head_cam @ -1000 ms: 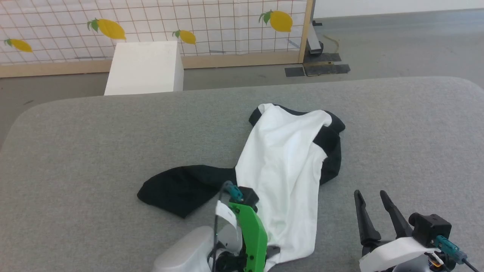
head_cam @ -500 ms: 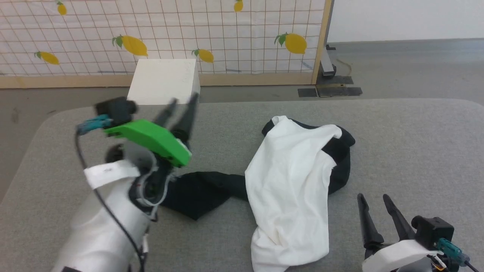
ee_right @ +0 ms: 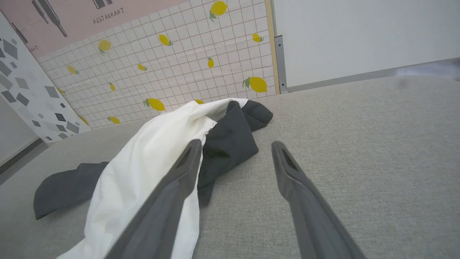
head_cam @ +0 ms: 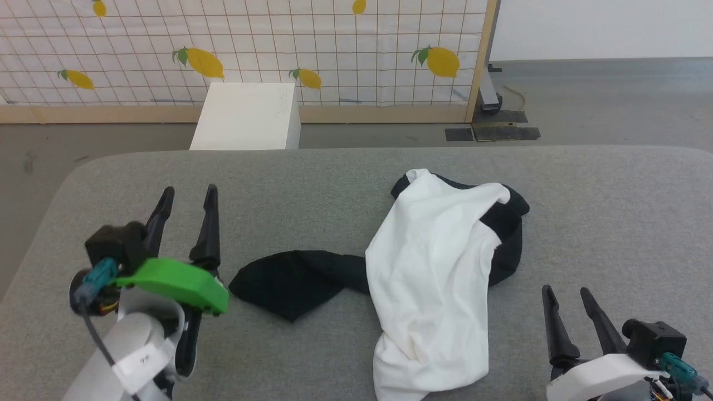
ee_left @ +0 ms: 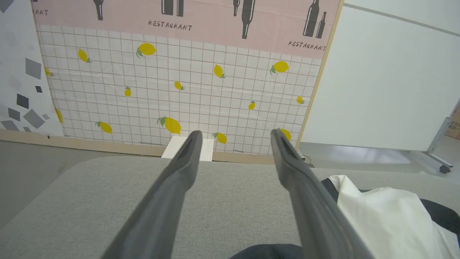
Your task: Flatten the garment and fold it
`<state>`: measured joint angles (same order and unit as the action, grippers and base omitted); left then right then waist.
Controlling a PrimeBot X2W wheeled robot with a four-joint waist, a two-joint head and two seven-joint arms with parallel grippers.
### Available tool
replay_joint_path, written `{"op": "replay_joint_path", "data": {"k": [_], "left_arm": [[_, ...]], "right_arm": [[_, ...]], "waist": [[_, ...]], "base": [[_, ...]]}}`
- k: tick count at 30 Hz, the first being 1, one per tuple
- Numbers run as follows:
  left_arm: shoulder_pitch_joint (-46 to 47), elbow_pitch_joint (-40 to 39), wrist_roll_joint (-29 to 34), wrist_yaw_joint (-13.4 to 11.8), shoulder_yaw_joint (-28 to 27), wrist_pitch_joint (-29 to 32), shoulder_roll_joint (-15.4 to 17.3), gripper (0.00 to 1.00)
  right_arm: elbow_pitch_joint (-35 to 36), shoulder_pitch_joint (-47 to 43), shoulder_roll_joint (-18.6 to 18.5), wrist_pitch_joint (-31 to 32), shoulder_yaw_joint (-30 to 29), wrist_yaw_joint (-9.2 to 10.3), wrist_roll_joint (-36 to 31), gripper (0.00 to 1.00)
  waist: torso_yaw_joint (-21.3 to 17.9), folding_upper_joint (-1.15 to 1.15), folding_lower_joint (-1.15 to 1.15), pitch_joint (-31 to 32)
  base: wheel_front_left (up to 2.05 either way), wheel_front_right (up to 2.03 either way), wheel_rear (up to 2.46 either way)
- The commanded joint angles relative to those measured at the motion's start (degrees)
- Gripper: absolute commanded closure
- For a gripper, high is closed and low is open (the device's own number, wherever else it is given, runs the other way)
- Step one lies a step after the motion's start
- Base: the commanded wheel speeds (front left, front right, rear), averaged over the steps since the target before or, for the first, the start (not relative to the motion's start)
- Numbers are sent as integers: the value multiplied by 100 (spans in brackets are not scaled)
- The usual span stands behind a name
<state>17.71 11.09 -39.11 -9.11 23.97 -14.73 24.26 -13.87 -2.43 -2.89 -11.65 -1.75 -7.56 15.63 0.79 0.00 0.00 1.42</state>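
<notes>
Head view: big grey table (head_cam: 334,178), the garment (head_cam: 434,267) bunched mid-right with 1 black sleeve (head_cam: 284,284) flopped left, so it's not flat yet. On either side, the left gripper (head_cam: 188,192) and right gripper (head_cam: 565,289) hover with jaws spread and empty, probably lining up corner grabs.

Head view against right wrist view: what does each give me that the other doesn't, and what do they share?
Head view: the left gripper, open over the grey table to the left of the black sleeve, and a white box standing beyond the table. Right wrist view: the pink RESTAURANT banner above the lemon-print screen, and a grey-patterned panel beside it. Shared: the crumpled garment, the table, the screen and the open right gripper, apart from the cloth.
</notes>
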Motion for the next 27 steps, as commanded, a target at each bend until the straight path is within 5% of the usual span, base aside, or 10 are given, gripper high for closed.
{"op": "replay_joint_path", "data": {"k": [1,8,17,27], "left_arm": [[-267,-160,155,21,-151,-25,-41,0],[-1170,-806,672,181,-884,-26,-416,0],[-1440,-824,1064,534,-1167,-26,-882,0],[-1226,-843,1412,923,-1417,-27,-1258,0]], "right_arm": [[27,27,2,41,-26,8,3,0],[-10,556,2,647,-232,8,75,0],[-305,1920,-21,2883,-359,8,-528,0],[-756,3019,-501,4775,-371,8,-1119,0]], "waist": [[-18,0,0,-28],[-29,0,0,-200],[218,0,0,-466],[681,0,0,-1004]], "base": [[0,0,0],[0,0,0],[0,0,0],[0,0,0]]}}
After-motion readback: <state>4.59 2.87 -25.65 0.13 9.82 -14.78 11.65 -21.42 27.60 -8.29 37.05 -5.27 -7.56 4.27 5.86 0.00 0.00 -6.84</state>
